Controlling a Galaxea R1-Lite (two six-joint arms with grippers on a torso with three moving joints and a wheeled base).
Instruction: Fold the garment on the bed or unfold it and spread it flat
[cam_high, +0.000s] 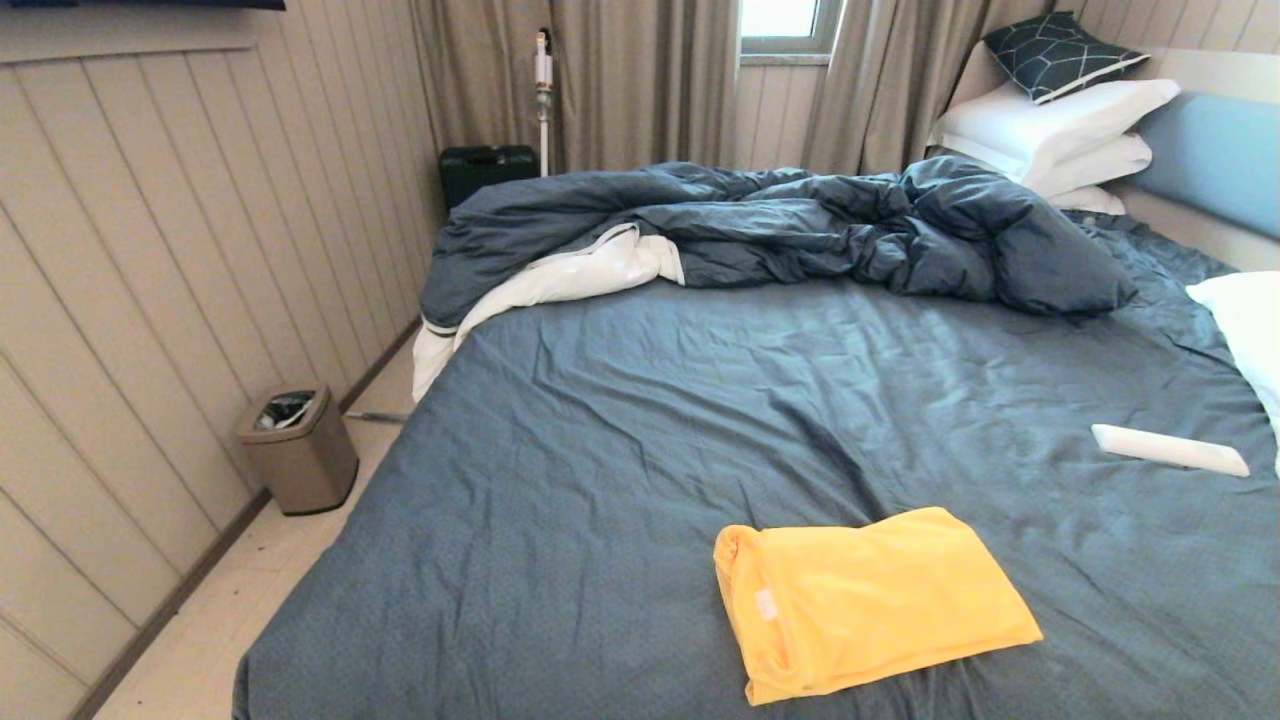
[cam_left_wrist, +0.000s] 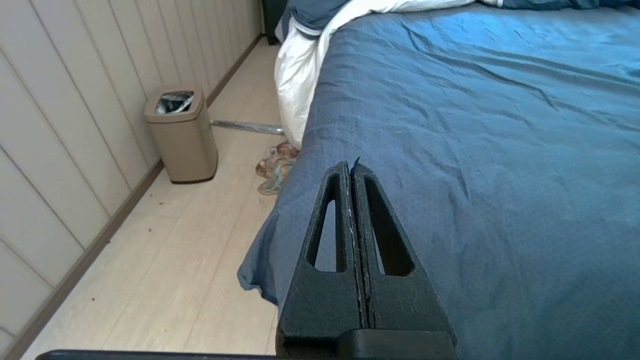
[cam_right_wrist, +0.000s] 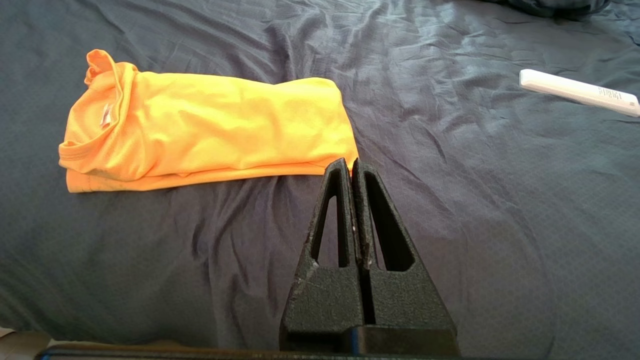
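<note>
Folded yellow T-shirt lies near edge of bed, untouched; left gripper and right gripper both pinched closed, holding nothing.

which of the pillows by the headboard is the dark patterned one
The top one of the stack: dark teal with a thin pale line pattern, leaning above the two plain white pillows. Another white pillow lies apart at the bed's right edge.
</note>
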